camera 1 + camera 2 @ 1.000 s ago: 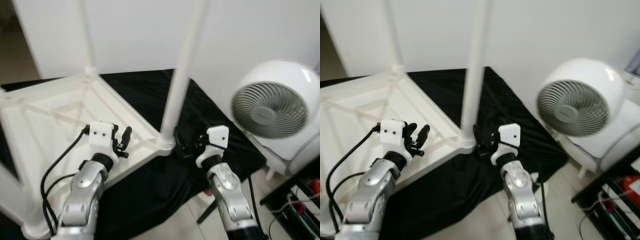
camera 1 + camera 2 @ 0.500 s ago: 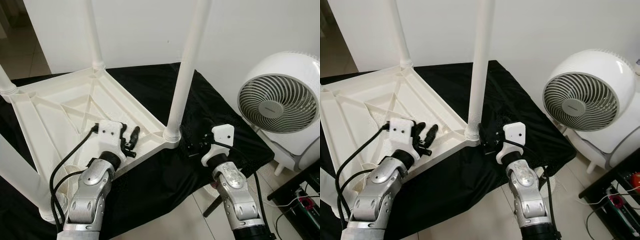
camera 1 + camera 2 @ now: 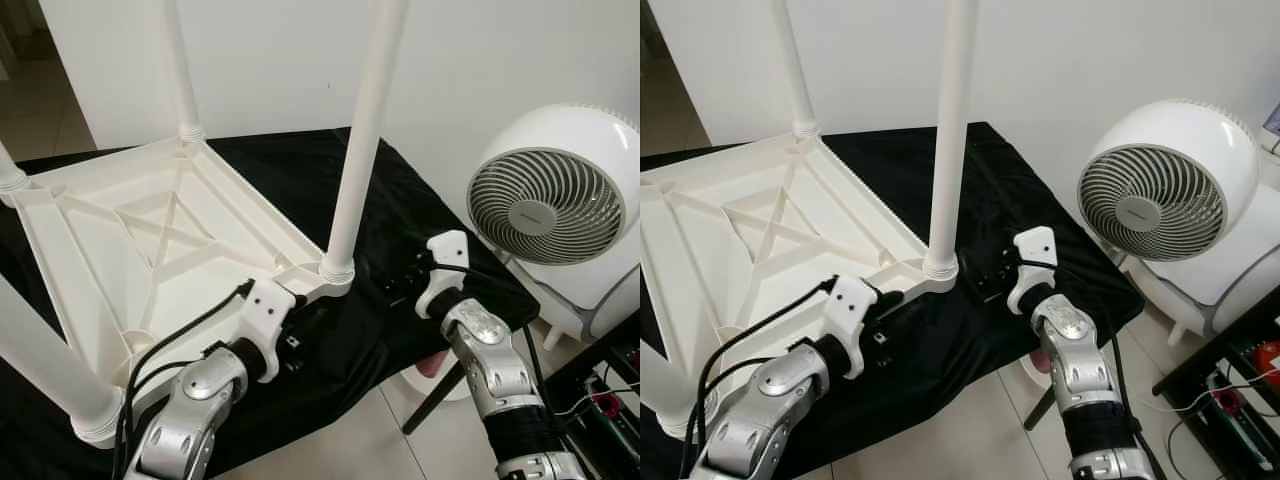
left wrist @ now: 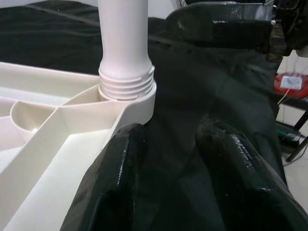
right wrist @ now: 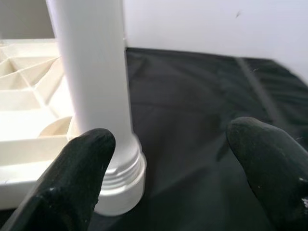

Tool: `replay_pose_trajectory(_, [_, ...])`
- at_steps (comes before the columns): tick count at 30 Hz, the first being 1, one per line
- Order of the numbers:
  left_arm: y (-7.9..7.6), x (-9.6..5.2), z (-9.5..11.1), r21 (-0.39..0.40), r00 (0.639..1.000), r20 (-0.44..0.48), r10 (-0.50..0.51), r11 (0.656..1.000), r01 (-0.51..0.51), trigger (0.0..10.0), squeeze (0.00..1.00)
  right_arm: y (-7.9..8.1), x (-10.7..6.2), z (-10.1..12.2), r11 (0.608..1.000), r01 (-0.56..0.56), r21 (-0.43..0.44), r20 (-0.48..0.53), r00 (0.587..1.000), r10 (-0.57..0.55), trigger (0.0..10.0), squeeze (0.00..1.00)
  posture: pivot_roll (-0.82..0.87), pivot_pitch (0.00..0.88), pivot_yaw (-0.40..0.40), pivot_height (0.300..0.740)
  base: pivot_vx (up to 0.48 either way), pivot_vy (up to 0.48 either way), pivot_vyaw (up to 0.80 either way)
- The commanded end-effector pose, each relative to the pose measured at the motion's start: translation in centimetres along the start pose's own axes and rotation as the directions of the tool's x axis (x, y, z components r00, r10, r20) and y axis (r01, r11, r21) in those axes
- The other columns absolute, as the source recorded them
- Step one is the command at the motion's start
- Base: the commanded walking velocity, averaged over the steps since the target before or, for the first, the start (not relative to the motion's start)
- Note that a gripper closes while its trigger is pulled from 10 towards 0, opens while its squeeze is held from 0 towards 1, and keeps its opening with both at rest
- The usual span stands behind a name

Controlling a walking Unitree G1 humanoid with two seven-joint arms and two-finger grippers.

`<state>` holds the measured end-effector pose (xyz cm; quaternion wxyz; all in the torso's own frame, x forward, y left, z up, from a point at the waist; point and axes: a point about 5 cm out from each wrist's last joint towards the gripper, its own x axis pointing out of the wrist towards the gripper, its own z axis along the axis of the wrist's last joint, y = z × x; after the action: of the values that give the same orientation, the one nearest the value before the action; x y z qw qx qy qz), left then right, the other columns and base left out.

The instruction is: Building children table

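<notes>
Upturned children table (image 3: 150, 240) judged light, stiff, slick plastic; best gripped at rim or leg (image 3: 358, 150).
Left hand (image 4: 168, 159) and right hand (image 5: 168, 159) are held apart, clamped on nothing.

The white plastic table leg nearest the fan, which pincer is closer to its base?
Right. The left pincer, open, sits further from the corner socket of the white plastic table leg, on the black cloth. The right pincer, open, hangs closer to the leg, just on its fan side.

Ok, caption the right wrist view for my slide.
Open right gripper facing the screwed-in white table leg at the corner of the upturned table, on black cloth.
</notes>
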<state>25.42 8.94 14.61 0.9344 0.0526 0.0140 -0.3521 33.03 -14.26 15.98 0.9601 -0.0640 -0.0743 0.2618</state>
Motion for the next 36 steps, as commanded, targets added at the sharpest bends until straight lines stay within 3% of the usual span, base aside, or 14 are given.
replay_pose_trajectory(1, [-0.4, -0.1, -0.1, 0.0, 1.0, -0.021, -0.013, 1.0, 0.013, 10.0, 0.0, 0.1, 0.6, -0.4, 0.996, -0.091, 0.002, -0.017, 0.996, 0.091, 10.0, 0.0, 0.06, 0.088, -0.045, 0.74, 0.0, 0.0, 0.0])
replay_pose_trajectory(7, [-1.0, -0.3, 0.4, 0.017, 0.999, -0.017, -0.034, 0.999, 0.034, 10.0, 0.0, 0.2, 2.1, -0.9, 0.975, -0.223, -0.006, -0.06, 0.973, 0.223, 10.0, 0.0, 0.09, 0.087, -0.06, 0.74, 0.0, 0.0, 0.0])
replay_pose_trajectory(18, [-1.1, -0.4, 1.1, 0.036, 1.0, -0.003, -0.028, 0.999, 0.028, 10.0, 0.0, -0.8, 4.6, 0.2, 0.968, -0.252, -0.007, -0.058, 0.966, 0.251, 10.0, 0.0, 0.12, 0.084, -0.076, 0.74, 0.0, 0.0, 0.0])
replay_pose_trajectory(20, [-1.2, -0.2, 1.4, 0.04, 1.0, 0.002, -0.027, 0.999, 0.027, 10.0, 0.0, -0.6, 5.4, 0.6, 0.968, -0.251, -0.011, -0.053, 0.967, 0.251, 10.0, 0.0, 0.12, 0.081, -0.076, 0.74, 0.0, 0.0, 0.0])
replay_pose_trajectory(33, [-1.8, -0.1, 1.6, 0.041, 0.998, -0.002, -0.055, 0.998, 0.055, 10.0, 0.0, 0.7, 6.5, 0.7, 0.957, -0.288, -0.032, -0.037, 0.957, 0.287, 10.0, 0.0, 0.13, 0.079, -0.074, 0.74, 0.0, 0.0, 0.0])
replay_pose_trajectory(34, [-1.9, 0.0, 1.6, 0.041, 0.998, -0.002, -0.057, 0.997, 0.057, 10.0, 0.0, 0.8, 6.5, 0.6, 0.955, -0.295, -0.034, -0.04, 0.955, 0.294, 4.5, 0.0, 0.12, 0.075, -0.068, 0.74, 0.0, 0.0, 0.0])
replay_pose_trajectory(35, [-1.9, 0.0, 1.6, 0.041, 0.998, -0.002, -0.057, 0.997, 0.057, 10.0, 0.0, 0.8, 6.5, 0.6, 0.955, -0.295, -0.034, -0.04, 0.955, 0.294, 4.5, 0.0, 0.12, 0.075, -0.068, 0.74, 0.0, 0.0, 0.0])
replay_pose_trajectory(36, [-1.9, 0.0, 1.7, 0.039, 0.998, -0.002, -0.06, 0.997, 0.06, 10.0, 0.0, 0.9, 6.5, 0.5, 0.953, -0.3, -0.034, -0.044, 0.953, 0.299, 2.0, 0.0, 0.12, 0.075, -0.068, 0.74, 0.0, 0.0, 0.0])
